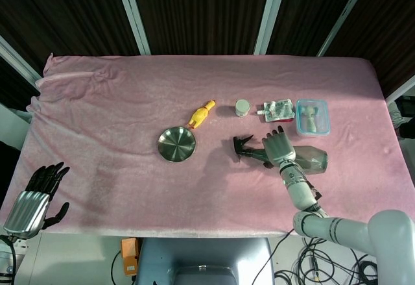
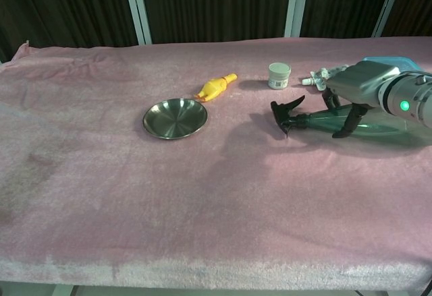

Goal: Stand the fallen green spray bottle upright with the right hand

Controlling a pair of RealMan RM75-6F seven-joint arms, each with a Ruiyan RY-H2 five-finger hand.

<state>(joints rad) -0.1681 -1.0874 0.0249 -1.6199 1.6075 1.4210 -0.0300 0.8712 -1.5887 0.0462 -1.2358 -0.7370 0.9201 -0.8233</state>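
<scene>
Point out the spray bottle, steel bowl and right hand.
spray bottle (image 2: 287, 113), chest view, black trigger head.
steel bowl (image 1: 176, 144), head view, bowl centre.
right hand (image 1: 278, 147), head view, back of the hand.

Robot test setup in a lab-like room: surface (image 1: 117, 103) draped in pink cloth, dark slatted wall panels (image 1: 194, 12) behind, loose cables (image 1: 337, 265) on the floor.
</scene>
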